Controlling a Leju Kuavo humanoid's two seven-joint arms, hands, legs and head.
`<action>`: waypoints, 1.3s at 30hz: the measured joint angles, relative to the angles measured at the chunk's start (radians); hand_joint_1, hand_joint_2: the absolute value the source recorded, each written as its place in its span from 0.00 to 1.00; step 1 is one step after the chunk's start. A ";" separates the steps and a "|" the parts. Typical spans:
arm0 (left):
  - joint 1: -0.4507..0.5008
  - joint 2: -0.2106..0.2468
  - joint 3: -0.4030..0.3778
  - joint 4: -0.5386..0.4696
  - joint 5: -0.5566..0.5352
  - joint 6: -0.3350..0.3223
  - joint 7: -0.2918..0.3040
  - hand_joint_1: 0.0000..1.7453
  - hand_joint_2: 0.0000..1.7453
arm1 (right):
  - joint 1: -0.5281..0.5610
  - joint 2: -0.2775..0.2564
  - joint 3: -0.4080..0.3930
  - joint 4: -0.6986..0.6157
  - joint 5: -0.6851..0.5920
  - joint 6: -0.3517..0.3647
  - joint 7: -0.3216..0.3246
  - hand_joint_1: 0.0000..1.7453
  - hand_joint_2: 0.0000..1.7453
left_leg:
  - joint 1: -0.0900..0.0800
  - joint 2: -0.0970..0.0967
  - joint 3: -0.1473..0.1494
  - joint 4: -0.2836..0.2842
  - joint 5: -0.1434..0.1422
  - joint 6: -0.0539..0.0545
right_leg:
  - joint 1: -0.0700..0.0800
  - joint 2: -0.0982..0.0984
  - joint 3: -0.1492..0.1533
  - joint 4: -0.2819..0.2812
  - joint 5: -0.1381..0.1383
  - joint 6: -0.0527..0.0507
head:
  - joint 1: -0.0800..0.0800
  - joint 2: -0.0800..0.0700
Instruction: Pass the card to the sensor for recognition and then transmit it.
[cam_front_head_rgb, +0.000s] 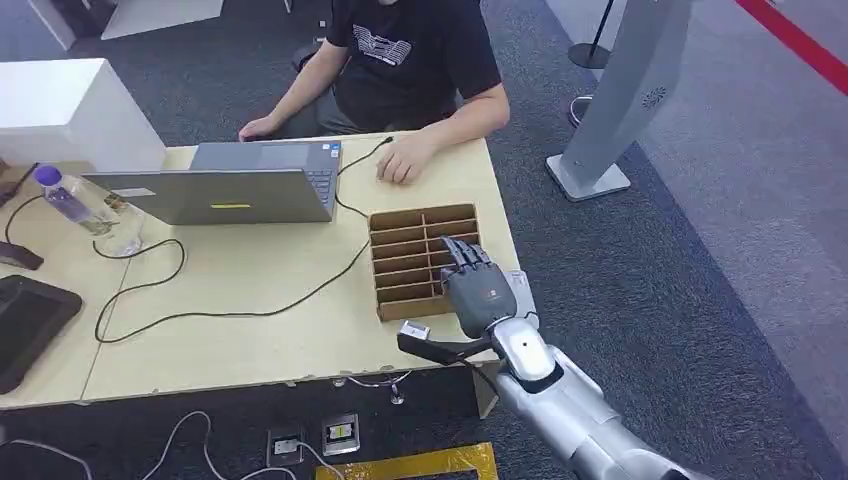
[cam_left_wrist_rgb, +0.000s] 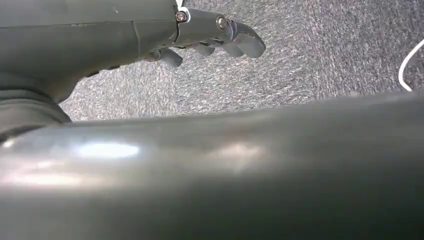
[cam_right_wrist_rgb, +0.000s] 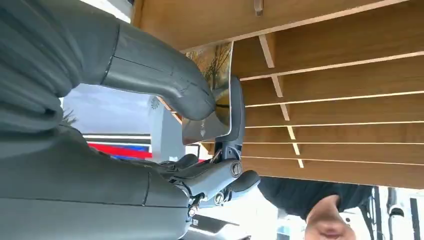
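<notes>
Brown cardboard slotted organizer box (cam_front_head_rgb: 410, 258) sits on the pale wooden worktop (cam_front_head_rgb: 250, 330), near its right edge. My right robot hand (cam_front_head_rgb: 470, 285) rests over the box's right side, fingers reaching into the slots. Wrist view: my right thumb (cam_right_wrist_rgb: 165, 80) and a dark finger (cam_right_wrist_rgb: 235, 125) pinch a glossy printed card (cam_right_wrist_rgb: 212, 95), held on edge just at the box's dividers (cam_right_wrist_rgb: 325, 95). Card's long axis runs across the lines of the slot partitions; which end leads I cannot tell. My left robot hand (cam_left_wrist_rgb: 220, 37) hangs over grey carpet (cam_left_wrist_rgb: 300, 65), fingers loosely curled, holding nothing. Across the worktop: a grey open laptop (cam_front_head_rgb: 235, 185), a black cable (cam_front_head_rgb: 230, 300), a clear plastic bottle with a purple cap (cam_front_head_rgb: 75, 200), and a seated person in a black T-shirt (cam_front_head_rgb: 410, 50).
</notes>
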 joint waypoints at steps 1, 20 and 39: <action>0.000 0.000 0.000 0.000 0.001 0.000 0.000 0.00 0.00 | 0.000 0.000 0.000 0.000 -0.002 -0.002 -0.001 1.00 1.00 | 0.000 0.000 0.000 0.000 0.000 0.000 | 0.000 0.000 0.000 0.000 0.000 0.000 | 0.000 0.000; 0.001 0.005 -0.019 0.000 -0.010 0.000 -0.032 0.00 0.00 | -0.180 -0.028 -0.131 -0.309 0.043 0.064 0.010 1.00 1.00 | 0.000 0.001 0.000 0.000 0.001 -0.001 | 0.000 0.001 0.000 0.000 0.002 0.000 | 0.000 0.000; -0.001 0.005 -0.047 0.000 -0.016 -0.006 -0.033 0.00 0.00 | -0.204 -0.028 -0.218 -0.400 0.123 0.005 -0.037 1.00 1.00 | 0.000 0.001 -0.001 0.000 0.001 -0.001 | 0.000 0.001 0.000 0.000 0.001 0.000 | 0.000 0.000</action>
